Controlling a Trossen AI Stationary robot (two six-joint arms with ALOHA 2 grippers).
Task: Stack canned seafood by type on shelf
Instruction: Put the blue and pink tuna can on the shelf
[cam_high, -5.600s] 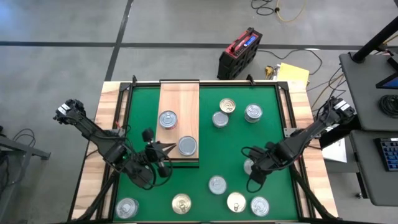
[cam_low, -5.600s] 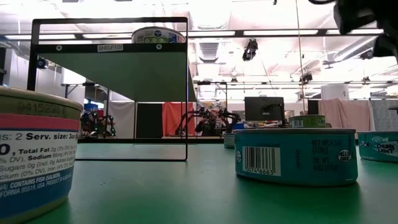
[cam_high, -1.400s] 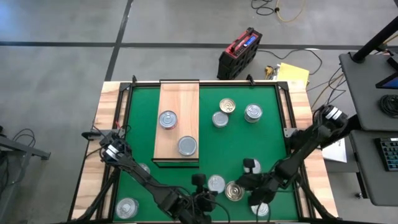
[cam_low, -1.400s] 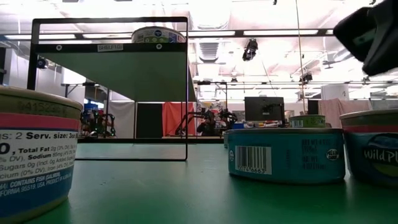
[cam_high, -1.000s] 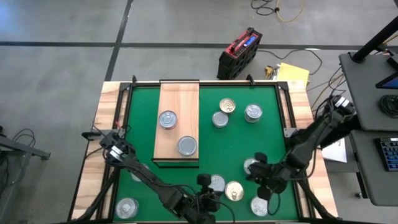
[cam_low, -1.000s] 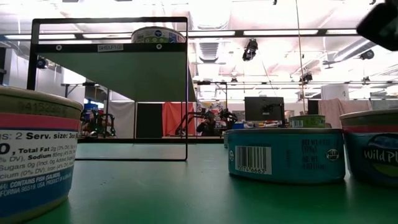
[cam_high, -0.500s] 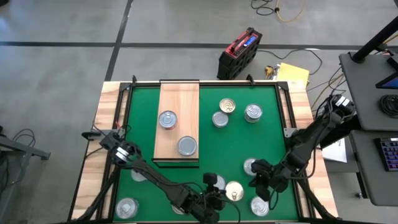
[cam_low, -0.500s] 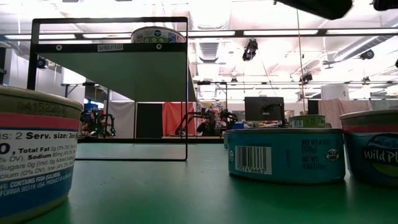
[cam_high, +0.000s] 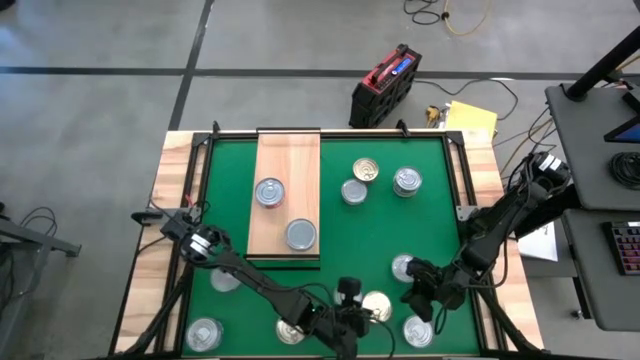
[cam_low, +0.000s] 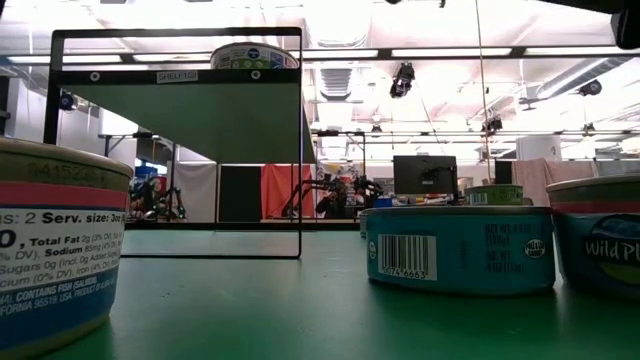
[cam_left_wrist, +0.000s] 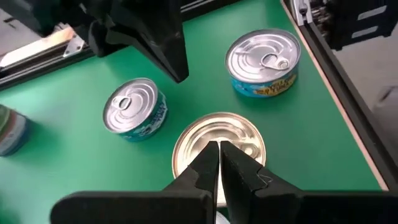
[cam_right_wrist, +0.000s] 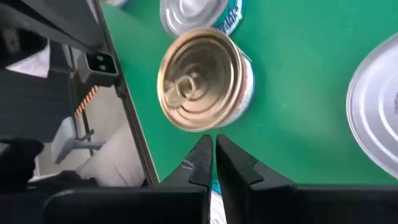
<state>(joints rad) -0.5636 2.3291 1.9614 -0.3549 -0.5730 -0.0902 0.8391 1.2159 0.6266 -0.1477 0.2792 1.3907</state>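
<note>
The wooden shelf (cam_high: 285, 160) carries two silver-lidded tins of canned seafood (cam_high: 269, 192) (cam_high: 301, 234), standing flat on the board. More tins stand on the green mat. My left gripper (cam_high: 365, 310) (cam_left_wrist: 218, 148) is shut, its tips over the lid of a gold-lidded tin (cam_high: 379, 304) (cam_left_wrist: 239, 134) near the table's front edge. My right gripper (cam_high: 410, 297) (cam_right_wrist: 212, 145) is shut just right of that tin (cam_right_wrist: 202, 78), its tips over bare mat. Silver tins (cam_high: 403, 267) (cam_high: 417, 331) stand on either side of it. My left gripper's shut fingertips (cam_left_wrist: 208, 155) slant down from the table's left over the gold tin's lid (cam_left_wrist: 186, 143). They do not touch the lid. The tin stands flat on the mat.
Other tins stand on the mat at the far right (cam_high: 365, 170) (cam_high: 353, 191) (cam_high: 406, 181) and along the front left (cam_high: 290, 330) (cam_high: 204, 333) (cam_high: 222, 280). In the low view, tins (cam_low: 50, 250) (cam_low: 460, 250) (cam_low: 595, 245) stand close to the camera. The two arms are close together.
My left gripper has gone along the front edge toward the table's right and down, to above the gold-lidded tin. My right gripper has sunk a little and rolled about its own axis beside that tin. Both stay shut. The gold-lidded tin has moved back from the front edge.
</note>
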